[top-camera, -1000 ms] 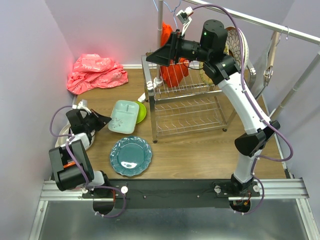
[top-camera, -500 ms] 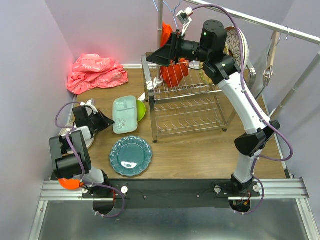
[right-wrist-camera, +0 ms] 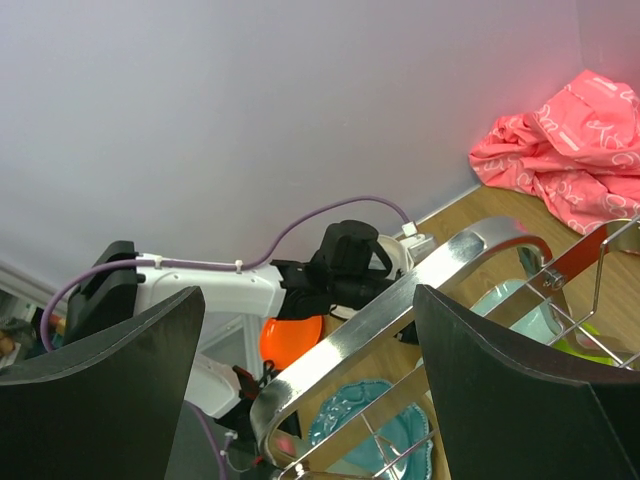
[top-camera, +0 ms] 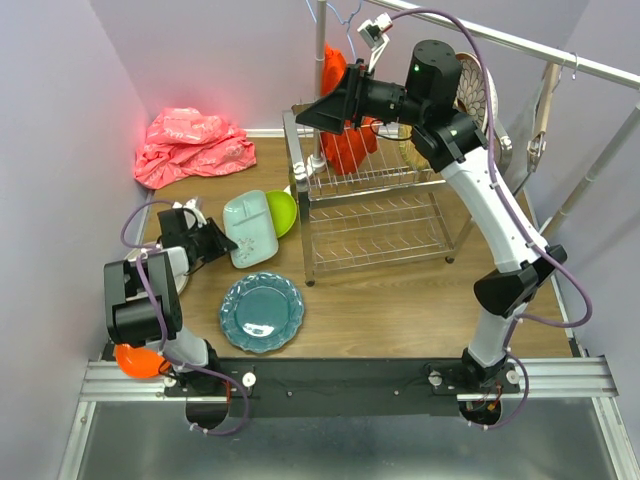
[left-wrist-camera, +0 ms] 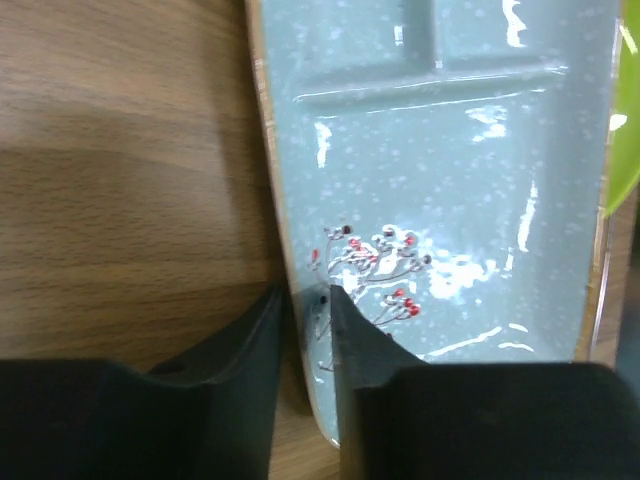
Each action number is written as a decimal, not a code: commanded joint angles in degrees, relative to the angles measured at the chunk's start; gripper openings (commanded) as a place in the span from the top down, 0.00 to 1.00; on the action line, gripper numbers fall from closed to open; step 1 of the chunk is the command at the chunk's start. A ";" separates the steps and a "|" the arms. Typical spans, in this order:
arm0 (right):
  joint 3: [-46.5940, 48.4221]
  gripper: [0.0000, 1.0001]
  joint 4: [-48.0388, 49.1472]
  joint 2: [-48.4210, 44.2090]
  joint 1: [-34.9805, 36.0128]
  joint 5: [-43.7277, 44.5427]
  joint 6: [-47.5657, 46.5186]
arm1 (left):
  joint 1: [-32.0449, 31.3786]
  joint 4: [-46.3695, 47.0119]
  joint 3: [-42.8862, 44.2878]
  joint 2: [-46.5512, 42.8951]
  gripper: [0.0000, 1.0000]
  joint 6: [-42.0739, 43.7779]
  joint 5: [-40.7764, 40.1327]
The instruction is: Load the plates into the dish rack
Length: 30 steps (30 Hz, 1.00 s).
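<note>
Bright even light, white glare streaks on the mint tray (left-wrist-camera: 450, 180), soft-blurred near fingers (left-wrist-camera: 240, 380), reddish glow around the cloth (top-camera: 190, 145).

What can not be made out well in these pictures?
1. Left wrist view: whether the left hand grips the mint tray; its fingers stand either side of the rim.
2. Top view: lime green plate, partly under the tray.
3. Top view: patterned plate, largely hidden behind the right arm.
</note>
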 commanded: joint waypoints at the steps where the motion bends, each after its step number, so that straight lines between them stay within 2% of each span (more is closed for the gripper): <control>1: -0.48 0.07 0.28 -2.02 -0.50 -0.46 -0.24 | -0.73 -2.79 0.33 1.96 0.56 1.61 -0.86; 3: -0.47 0.07 0.28 -2.02 -0.50 -0.28 -0.24 | -0.82 -2.79 0.34 2.31 0.55 1.70 -0.60; 4: -0.39 0.07 0.28 -2.02 -0.50 -0.37 -0.24 | -0.82 -2.79 0.33 2.49 0.47 1.61 -0.25; 9: -0.48 0.07 0.28 -2.11 -0.59 -0.28 -0.24 | -0.82 -1.21 -0.02 3.89 0.45 0.74 1.77; 10: -0.39 0.07 0.28 -2.03 -0.59 -0.28 -0.24 | -0.73 -0.86 -0.10 4.24 0.37 0.47 2.47; 12: -0.30 0.07 0.28 -2.11 -0.67 -0.20 -0.33 | -0.73 -0.76 -0.10 4.16 0.30 0.73 2.57; 22: -0.12 0.07 0.28 -2.02 -0.76 -0.02 -0.33 | -0.29 -2.61 2.53 6.88 0.31 1.96 3.98; 25: -0.04 0.07 0.19 -2.11 -0.85 0.16 -0.16 | -0.12 -3.31 3.85 8.46 0.46 2.31 4.15; 26: -0.21 0.07 0.28 -2.20 -0.85 0.16 -0.24 | -0.12 -3.40 4.11 8.90 0.61 2.40 4.24; 28: -0.39 0.07 0.28 -2.46 -1.02 0.33 -0.42 | -0.03 -3.49 4.64 9.43 0.78 2.40 4.59; 29: -0.47 0.07 0.28 -2.55 -1.03 0.25 -0.42 | 0.06 -3.49 4.82 9.69 0.92 2.58 4.68; 30: -0.65 0.07 0.28 -2.73 -1.11 0.24 -0.42 | 0.15 -3.49 4.82 9.87 1.00 2.58 4.76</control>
